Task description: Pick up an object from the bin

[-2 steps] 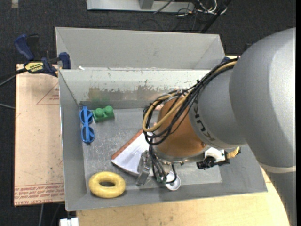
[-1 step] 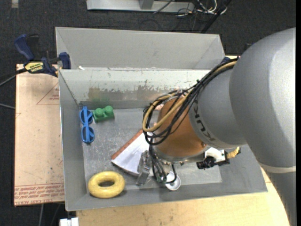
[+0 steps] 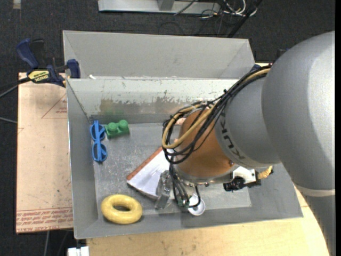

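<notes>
**binwatcher:** so which thing is it on?

**kuka_fan:** The flat white piece with an orange edge along its upper side. It looks like a card or a thin packet, can't say which. It lies tilted on the floor of the bin, roughly mid-floor and towards the front. The gripper is down low, right at its lower right corner, and overlaps that corner from the camera's angle. Honestly I can't tell if it's touching, and can't tell if the gripper is open or closed either, since the wrist blocks too much.

**binwatcher:** anything else close by?

**kuka_fan:** A yellow ring sits just to the left of the gripper near the front wall, lying flat, close to the white piece's lower corner but apart from it. Further out on the left there's a pair of blue sunglasses by the left wall, with a green block just beside them towards the back. Above the gripper you get the orange cover on the wrist, with cables looped over it, and the big grey arm coming in from the right.
</notes>
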`<state>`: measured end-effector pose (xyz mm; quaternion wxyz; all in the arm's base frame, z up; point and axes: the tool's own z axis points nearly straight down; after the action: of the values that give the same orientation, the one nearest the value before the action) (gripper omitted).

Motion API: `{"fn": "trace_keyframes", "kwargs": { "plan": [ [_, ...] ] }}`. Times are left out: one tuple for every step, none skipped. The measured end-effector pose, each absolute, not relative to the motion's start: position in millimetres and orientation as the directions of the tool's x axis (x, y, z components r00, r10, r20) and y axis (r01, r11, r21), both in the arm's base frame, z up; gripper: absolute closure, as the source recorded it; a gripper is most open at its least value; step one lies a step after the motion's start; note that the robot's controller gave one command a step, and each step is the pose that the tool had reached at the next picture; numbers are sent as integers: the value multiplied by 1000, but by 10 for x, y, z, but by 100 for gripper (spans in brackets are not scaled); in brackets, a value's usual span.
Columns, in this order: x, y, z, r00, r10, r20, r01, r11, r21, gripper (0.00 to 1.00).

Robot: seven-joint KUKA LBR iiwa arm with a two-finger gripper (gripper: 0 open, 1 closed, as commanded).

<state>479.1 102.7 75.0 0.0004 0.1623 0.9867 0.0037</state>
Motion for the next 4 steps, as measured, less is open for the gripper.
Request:
{"fn": "trace_keyframes", "kwargs": {
  "plan": [
    [4787, 1023, 849, -947, 320, 1, 320, 947, 6, 100],
    [4769, 1015, 988, -947, 321, 8, 321, 947, 2, 100],
    [4787, 1026, 1346, -947, 320, 2, 320, 947, 7, 100],
    [4786, 1025, 1346, -947, 321, 2, 321, 947, 7, 100]
  ]
}}
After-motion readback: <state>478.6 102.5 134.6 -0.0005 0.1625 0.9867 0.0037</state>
